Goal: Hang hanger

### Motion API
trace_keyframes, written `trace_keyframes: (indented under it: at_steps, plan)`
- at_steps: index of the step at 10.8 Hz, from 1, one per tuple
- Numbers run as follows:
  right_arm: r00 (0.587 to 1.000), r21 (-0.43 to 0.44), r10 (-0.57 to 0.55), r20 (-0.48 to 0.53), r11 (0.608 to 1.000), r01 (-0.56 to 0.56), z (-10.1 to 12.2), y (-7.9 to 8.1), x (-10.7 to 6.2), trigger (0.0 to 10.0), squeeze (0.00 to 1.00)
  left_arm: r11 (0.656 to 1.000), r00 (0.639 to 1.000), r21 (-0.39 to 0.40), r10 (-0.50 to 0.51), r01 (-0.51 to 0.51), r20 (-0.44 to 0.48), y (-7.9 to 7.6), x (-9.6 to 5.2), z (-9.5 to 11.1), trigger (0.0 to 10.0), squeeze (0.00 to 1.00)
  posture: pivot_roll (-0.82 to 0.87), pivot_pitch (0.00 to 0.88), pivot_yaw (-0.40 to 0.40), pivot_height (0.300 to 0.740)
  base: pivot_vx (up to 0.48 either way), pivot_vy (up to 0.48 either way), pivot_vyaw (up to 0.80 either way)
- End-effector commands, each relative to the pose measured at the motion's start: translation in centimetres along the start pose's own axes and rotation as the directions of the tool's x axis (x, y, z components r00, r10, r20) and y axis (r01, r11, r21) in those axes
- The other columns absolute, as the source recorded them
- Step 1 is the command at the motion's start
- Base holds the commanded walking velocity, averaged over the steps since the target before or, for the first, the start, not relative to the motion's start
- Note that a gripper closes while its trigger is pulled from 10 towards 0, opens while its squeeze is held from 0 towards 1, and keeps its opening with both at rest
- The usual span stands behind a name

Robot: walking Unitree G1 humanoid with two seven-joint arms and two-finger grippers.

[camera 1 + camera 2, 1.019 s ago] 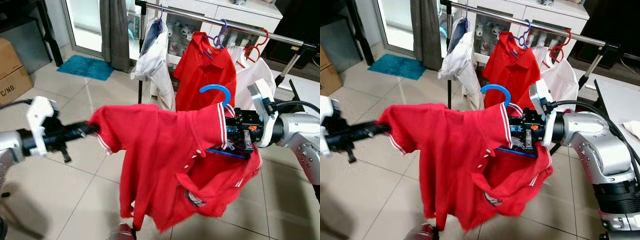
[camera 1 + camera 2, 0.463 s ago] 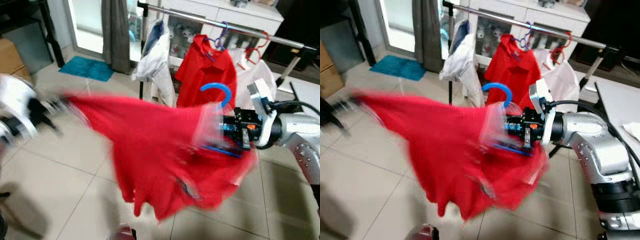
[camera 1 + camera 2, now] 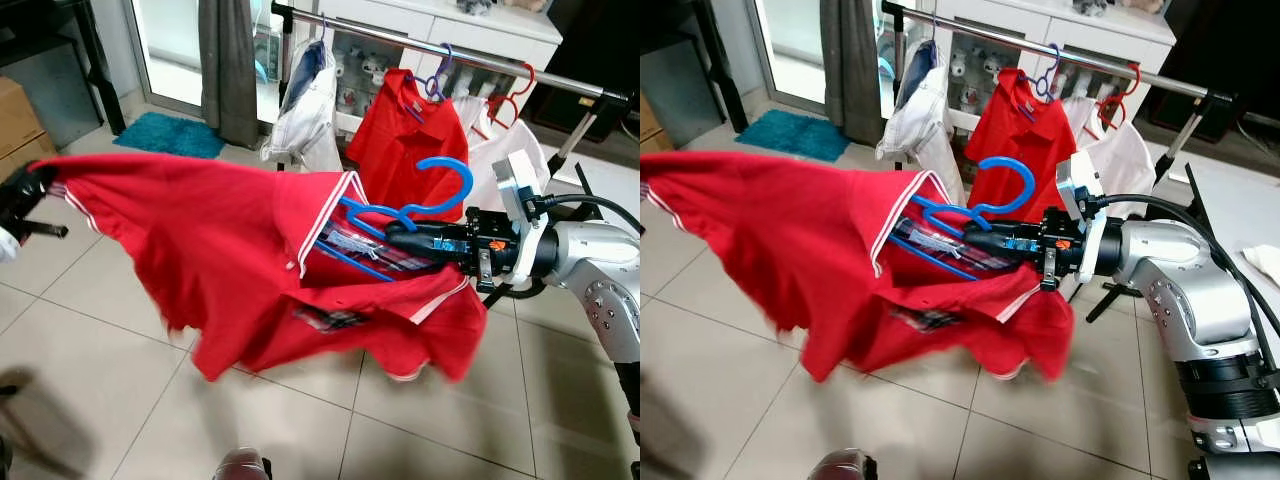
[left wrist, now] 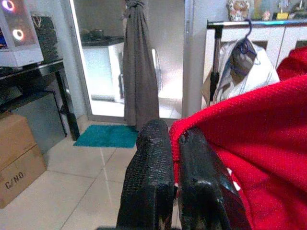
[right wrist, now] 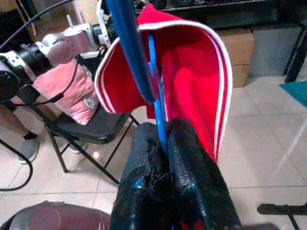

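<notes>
From the head, the red shirt (image 3: pixel 230 260) has been pulled out wide since a second ago, baring the blue hanger (image 3: pixel 420 200) inside its collar, so dressing the hanger looks nearly done, with the rail (image 3: pixel 480 60) behind the shirt waiting. The left wrist view shows the left gripper (image 4: pixel 175 158) pinched on the shirt's sleeve, arm stretched away from the rail. The right wrist view shows the right gripper (image 5: pixel 165 143) clamped on the hanger, forearm level before the rail.
</notes>
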State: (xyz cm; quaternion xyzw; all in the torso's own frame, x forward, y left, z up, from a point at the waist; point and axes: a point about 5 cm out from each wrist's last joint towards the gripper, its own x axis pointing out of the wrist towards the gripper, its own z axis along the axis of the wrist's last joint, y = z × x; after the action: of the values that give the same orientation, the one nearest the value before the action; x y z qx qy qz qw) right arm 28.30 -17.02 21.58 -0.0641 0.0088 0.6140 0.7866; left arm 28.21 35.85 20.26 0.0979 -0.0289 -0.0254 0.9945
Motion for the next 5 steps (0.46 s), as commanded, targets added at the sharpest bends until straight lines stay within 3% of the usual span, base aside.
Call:
trace_keyframes:
  at_steps: [1, 2, 3, 5]
  plan:
    - [0.999, -0.023, -0.037, 0.007, 0.999, 0.037, 0.5, -0.4, -0.9, 10.0, 0.0, 1.0, 1.0, 0.014, 0.0, 0.0, -0.017, -0.3, 0.0, -0.3, 0.0, 0.0, 0.14, 0.0, -0.069, 0.74, 0.0, 0.0, 0.0]
    - [0.999, -0.023, -0.038, 0.007, 0.999, 0.038, 0.5, -0.4, -0.9, 10.0, 0.0, 0.999, 0.999, 0.023, -0.04, 0.041, -0.024, -1.2, 0.5, -0.4, 10.0, 0.0, 0.14, 0.0, -0.069, 0.74, 0.0, 0.0, 0.0]
    - [0.999, -0.023, -0.04, 0.006, 0.999, 0.04, 0.5, -0.4, -0.9, 10.0, 0.0, 0.997, 0.997, 0.009, -0.072, 0.072, 0.007, -1.6, 0.9, 0.2, 10.0, 1.0, 0.14, 0.0, -0.066, 0.74, 0.0, 0.0, 0.0]
    - [0.999, -0.018, -0.046, 0.003, 0.999, 0.046, 0.4, -0.4, -0.9, 10.0, 0.0, 0.99, 0.99, 0.01, -0.139, 0.139, 0.008, -2.0, 1.0, 0.5, 10.0, 1.0, 0.14, 0.0, -0.062, 0.74, 0.0, 0.0, 0.0]
